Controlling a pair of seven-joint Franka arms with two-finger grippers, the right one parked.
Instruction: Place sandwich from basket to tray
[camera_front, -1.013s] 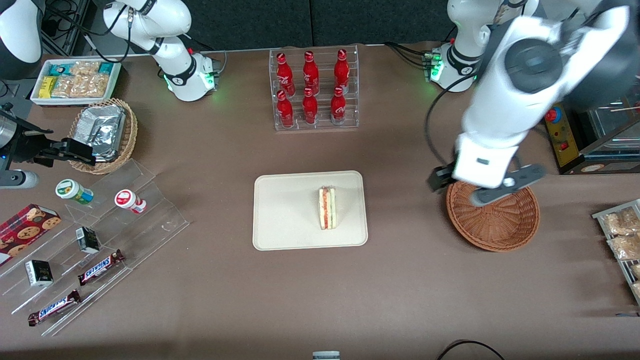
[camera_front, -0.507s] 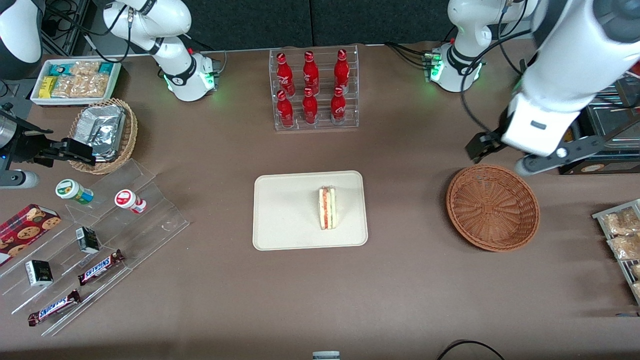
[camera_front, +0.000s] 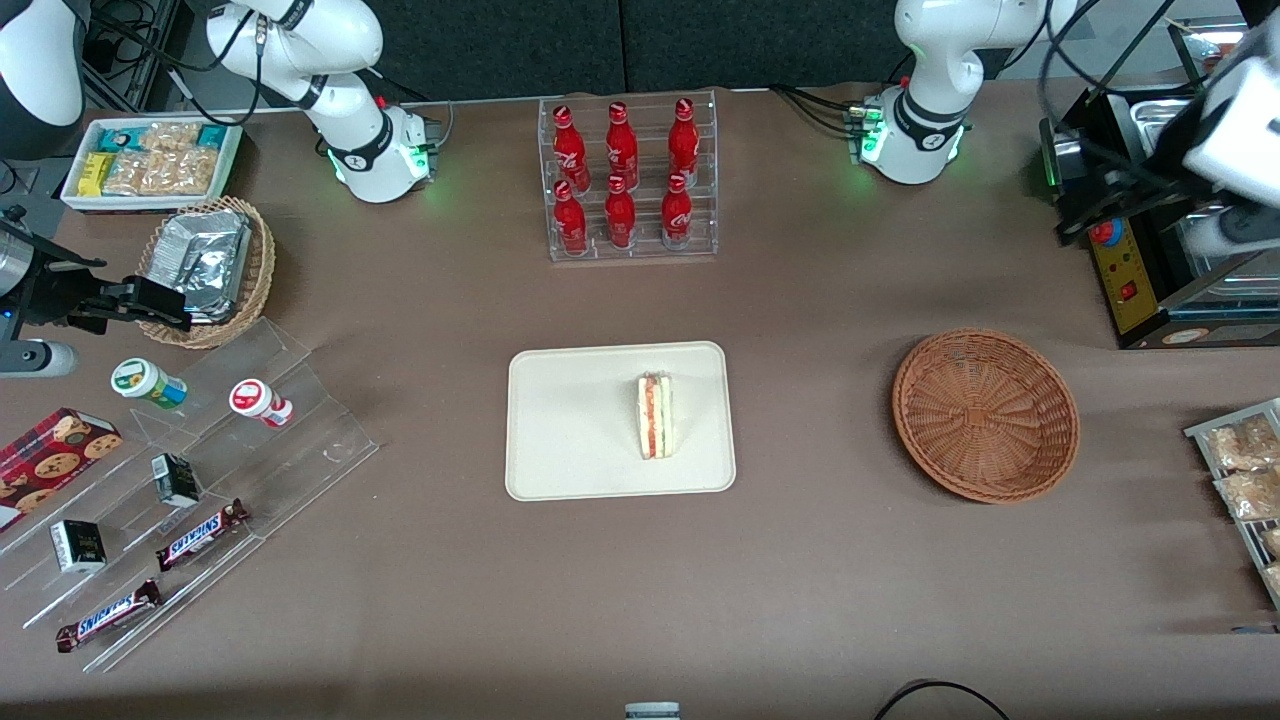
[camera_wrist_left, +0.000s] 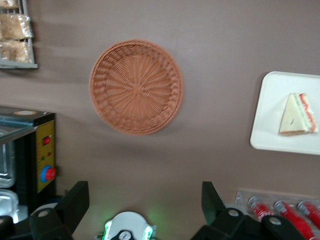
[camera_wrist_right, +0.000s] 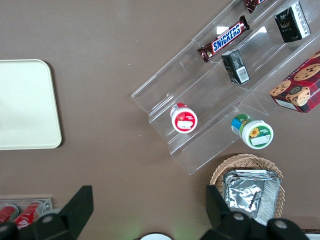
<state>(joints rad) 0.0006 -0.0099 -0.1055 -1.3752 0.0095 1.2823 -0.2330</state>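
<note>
The sandwich (camera_front: 655, 415) (camera_wrist_left: 297, 115), a pale wedge with red and green layers, lies on the cream tray (camera_front: 570, 440) (camera_wrist_left: 272, 130) in the middle of the table. The reddish-brown wicker basket (camera_front: 985, 415) (camera_wrist_left: 136, 93) sits beside the tray toward the working arm's end, with nothing in it. My gripper (camera_front: 1155, 228) (camera_wrist_left: 144, 195) hangs high above the table, farther from the front camera than the basket, beside a black and yellow machine. Its fingers are spread wide and hold nothing.
A black and yellow machine with a red button (camera_front: 1130, 270) (camera_wrist_left: 42, 155) stands at the working arm's end. Nearer the camera is a wire rack of snack packets (camera_front: 1240, 470) (camera_wrist_left: 17, 32). A clear rack of red bottles (camera_front: 628, 180) stands at the back centre. Acrylic steps with sweets (camera_front: 190, 480) lie toward the parked arm's end.
My gripper has risen from high above the basket and swung away toward the working arm's end, beside the machine. The sandwich and tray have stayed put.
</note>
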